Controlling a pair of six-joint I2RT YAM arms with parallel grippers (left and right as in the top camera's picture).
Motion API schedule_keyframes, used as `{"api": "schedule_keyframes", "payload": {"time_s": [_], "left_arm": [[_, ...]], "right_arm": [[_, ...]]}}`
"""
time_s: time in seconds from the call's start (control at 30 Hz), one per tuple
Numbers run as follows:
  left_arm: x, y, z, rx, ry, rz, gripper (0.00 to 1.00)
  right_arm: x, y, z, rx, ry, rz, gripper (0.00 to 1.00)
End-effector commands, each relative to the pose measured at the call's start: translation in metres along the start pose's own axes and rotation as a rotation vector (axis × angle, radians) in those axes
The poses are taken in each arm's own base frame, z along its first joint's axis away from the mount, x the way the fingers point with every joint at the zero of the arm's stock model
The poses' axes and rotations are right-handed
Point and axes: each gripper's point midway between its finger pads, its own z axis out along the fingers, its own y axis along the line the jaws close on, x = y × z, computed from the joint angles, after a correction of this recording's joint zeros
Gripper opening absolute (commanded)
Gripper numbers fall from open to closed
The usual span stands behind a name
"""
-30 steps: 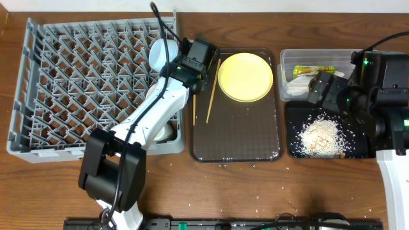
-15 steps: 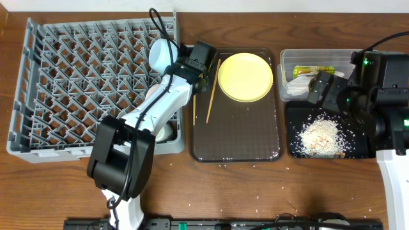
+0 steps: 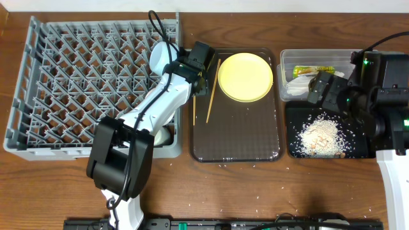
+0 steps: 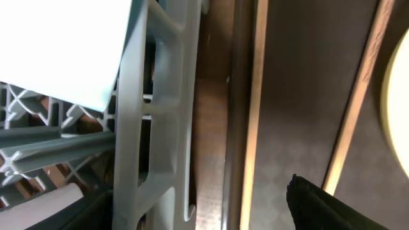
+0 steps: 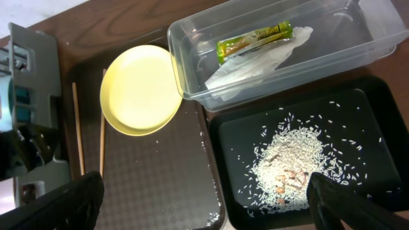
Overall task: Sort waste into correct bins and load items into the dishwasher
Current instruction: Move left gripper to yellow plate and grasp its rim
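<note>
The grey dish rack (image 3: 77, 83) stands at the left with a light blue bowl (image 3: 160, 54) in its back right corner. My left gripper (image 3: 199, 64) is open, its fingers either side of the rack's right wall (image 4: 163, 96). Two chopsticks (image 3: 211, 92) and the yellow plate (image 3: 245, 76) lie on the brown tray. The clear tub (image 3: 345, 57) holds the yellow-green wrapper (image 3: 313, 69) and the white napkin (image 3: 294, 89). Rice scraps (image 3: 319, 135) lie in the black tray (image 3: 294, 150). My right gripper (image 5: 211, 211) is open and empty above the two trays.
The dark brown serving tray (image 3: 236, 137) sits between the rack and the bins. A white dish (image 3: 167, 133) shows partly under my left arm in the rack. Loose rice grains lie in the black tray.
The dish rack has turned and slid slightly to the left while my left gripper stayed at its right wall. The right arm has not moved.
</note>
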Motion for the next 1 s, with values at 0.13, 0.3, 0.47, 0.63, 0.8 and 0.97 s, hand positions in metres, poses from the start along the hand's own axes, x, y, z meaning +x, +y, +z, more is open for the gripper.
{"api": "schedule_keyframes", "payload": {"time_s": [0.13,0.3,0.47,0.63,0.8,0.97], "left_arm": [[0.019,0.0,0.01,0.011,0.075,0.01,0.79],[-0.008,-0.002,-0.024,0.053,-0.011,0.034,0.79],[-0.022,-0.009,-0.078,0.182,-0.088,0.006,0.78],[-0.018,-0.027,-0.096,0.319,-0.062,-0.04,0.78],[0.003,-0.055,-0.087,0.352,0.023,-0.139,0.68],[0.021,-0.083,-0.049,0.265,0.057,-0.247,0.64]], "right_arm": [[-0.002,-0.004,-0.001,0.011,-0.006,0.017,0.99],[-0.002,-0.004,-0.001,0.011,-0.006,0.017,0.99],[-0.002,-0.004,-0.001,0.011,-0.006,0.017,0.99],[-0.002,-0.004,-0.001,0.011,-0.006,0.017,0.99],[-0.002,-0.004,-0.001,0.011,-0.006,0.017,0.99],[-0.002,-0.004,-0.001,0.011,-0.006,0.017,0.99]]}}
